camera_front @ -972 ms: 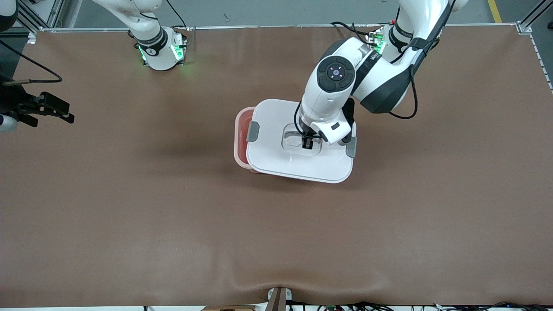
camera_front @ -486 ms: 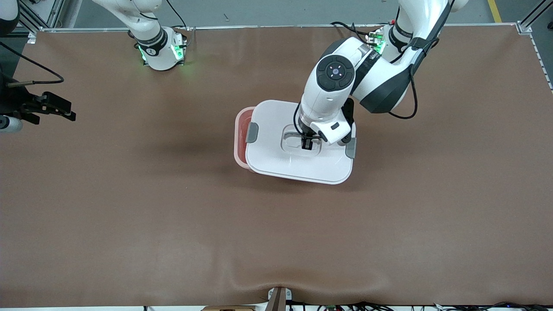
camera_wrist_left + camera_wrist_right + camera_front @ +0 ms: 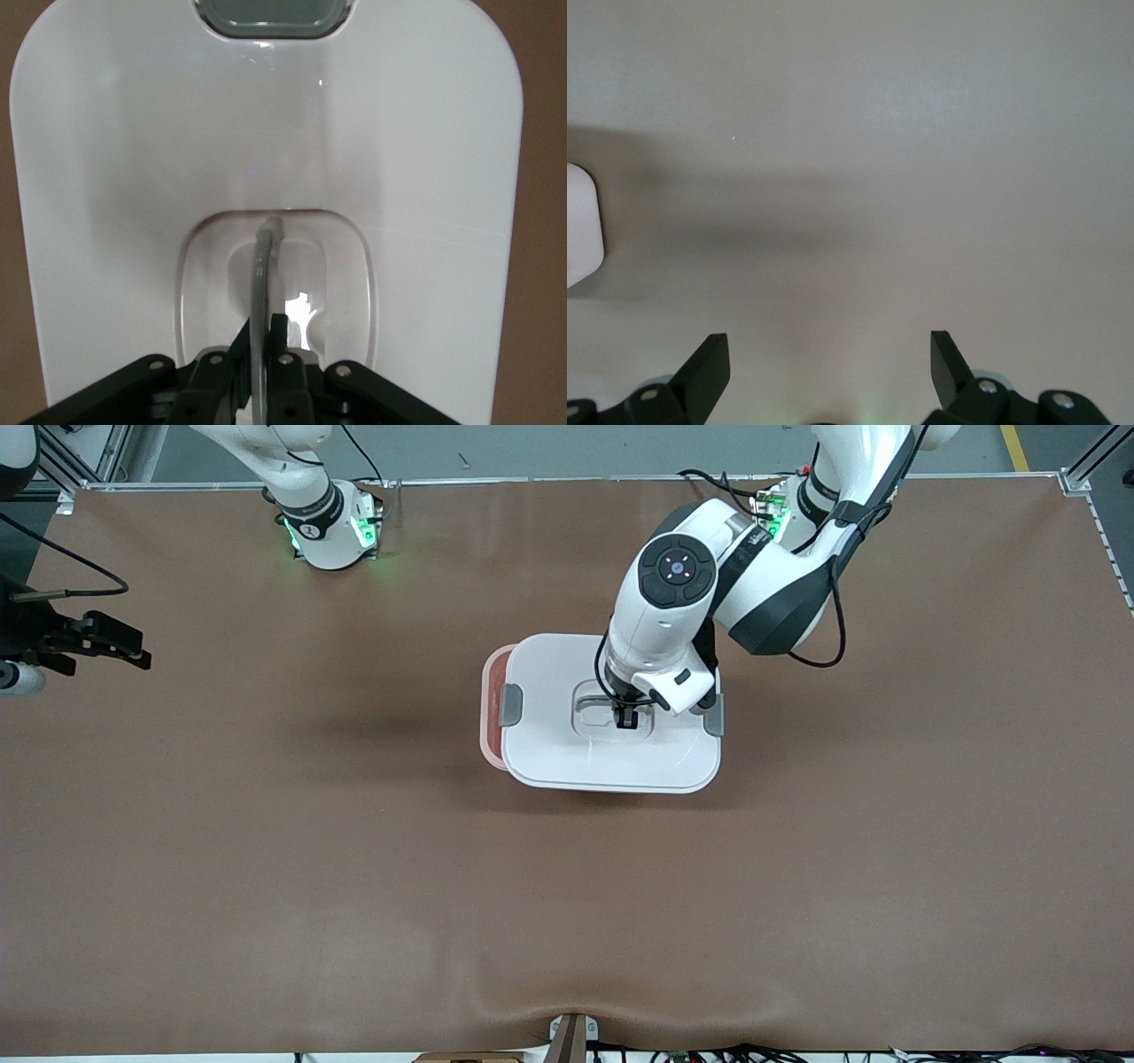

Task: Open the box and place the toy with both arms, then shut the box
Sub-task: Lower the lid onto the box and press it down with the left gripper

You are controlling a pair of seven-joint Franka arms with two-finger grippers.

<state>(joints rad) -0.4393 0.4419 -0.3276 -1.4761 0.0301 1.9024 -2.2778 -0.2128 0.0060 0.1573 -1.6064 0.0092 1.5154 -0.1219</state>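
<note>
Front view, I note the left pincer clamped on the lid's clear handle over the pink base, right pincer waiting wide above the bench.

A brown mat covers the whole table from edge to edge, buckled into a low ridge at the middle of the edge nearest the front camera, where a small metal bracket sits, with dark cables trailing along that same edge.
</note>
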